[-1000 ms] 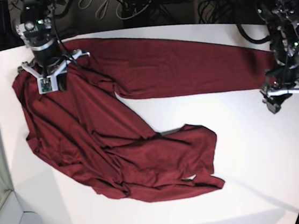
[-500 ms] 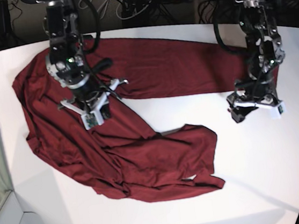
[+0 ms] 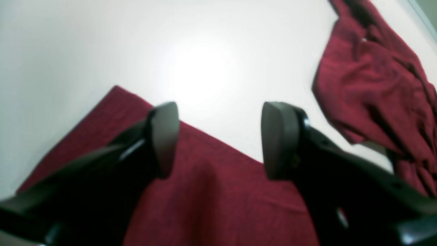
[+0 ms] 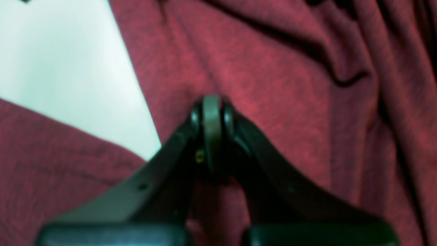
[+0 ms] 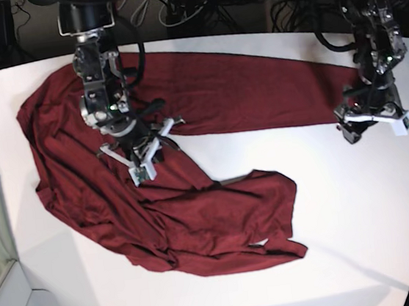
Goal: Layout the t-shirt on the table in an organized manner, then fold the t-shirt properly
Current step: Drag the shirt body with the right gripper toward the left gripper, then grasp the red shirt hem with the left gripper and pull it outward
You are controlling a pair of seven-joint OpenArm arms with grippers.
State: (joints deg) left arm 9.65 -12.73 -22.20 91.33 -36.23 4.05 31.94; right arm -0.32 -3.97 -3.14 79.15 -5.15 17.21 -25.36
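The t-shirt (image 5: 157,195) lies sprawled across the bench (image 5: 343,203), far from flat: one long band of cloth runs toward the far right edge, while the bulk is bunched into a wrinkled curve nearer the front, its lower tip doubled over on itself.

The right claw (image 5: 144,163) is pressed together and empty, its tip low over the shirt's creased middle, just beside the notch of bare bench where the band meets the body — whether it touches the cloth I cannot tell. The left claw (image 5: 360,126) stands spread, holding nothing, hovering at the end of the long band with the straight hem under its fingers (image 3: 164,136).

The step in hand looks like spreading. To do it well, the left claw should drop squarely onto that hem and pinch a single layer near the corner; the right should open and take the cloth at an edge rather than mid-panel, so both can pull outward without dragging fresh wrinkles.
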